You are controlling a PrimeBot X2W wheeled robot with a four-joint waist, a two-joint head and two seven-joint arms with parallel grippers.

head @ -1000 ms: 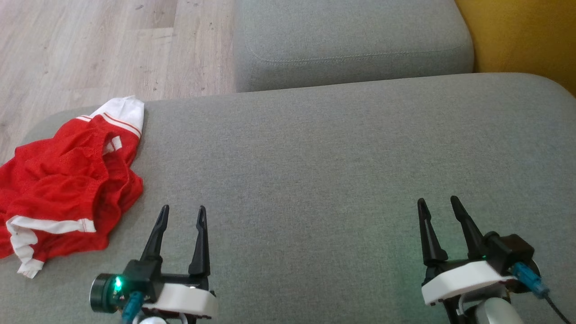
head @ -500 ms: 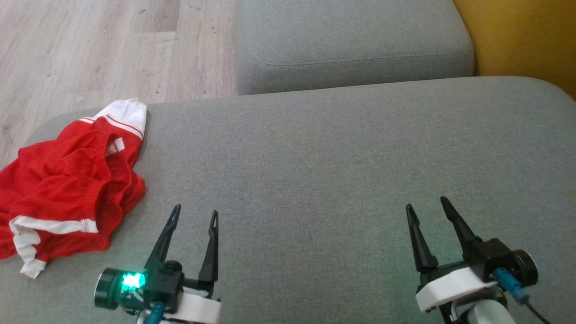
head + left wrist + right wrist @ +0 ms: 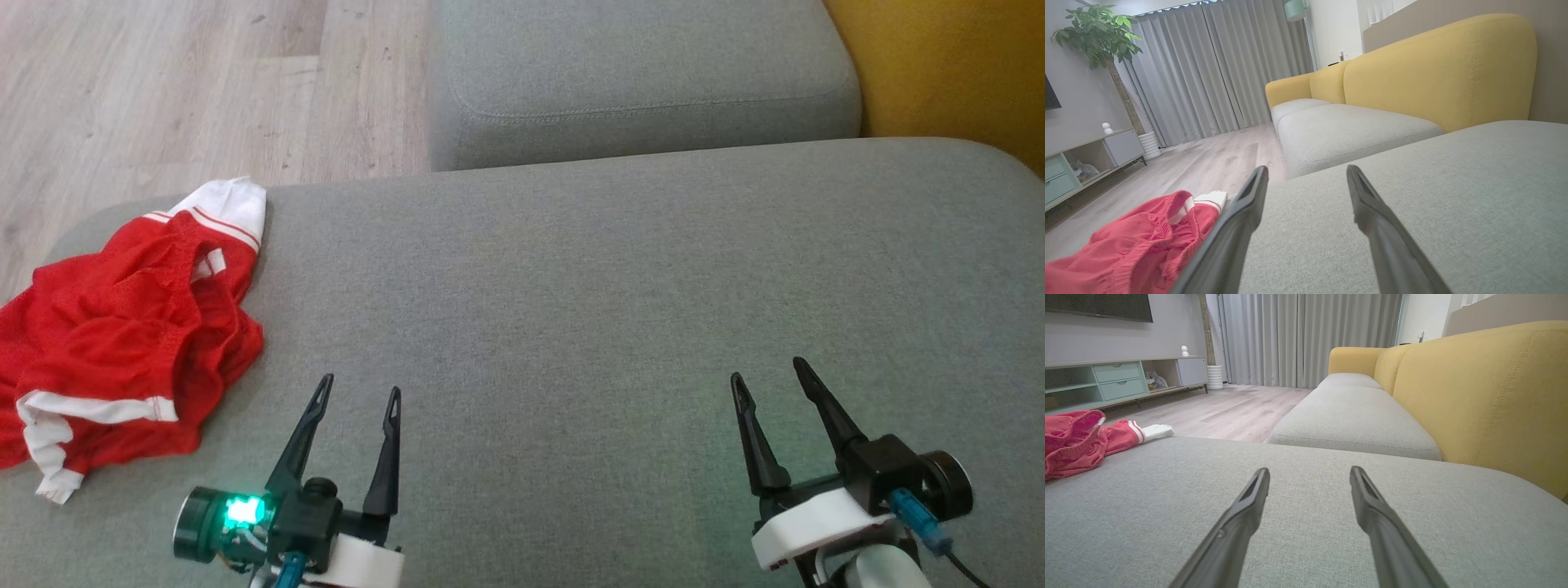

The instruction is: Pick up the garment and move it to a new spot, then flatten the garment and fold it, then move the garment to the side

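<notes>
You'll find the red garment (image 3: 122, 343) crumpled on the far-left end of the grey cushion (image 3: 571, 286). Your left gripper (image 3: 362, 384) hovers over the cushion's near-left part, close to the garment but not touching it, fingers spread and empty. Your right gripper (image 3: 768, 369) hangs over the cushion's near-right part, likewise spread, holding nothing.
</notes>
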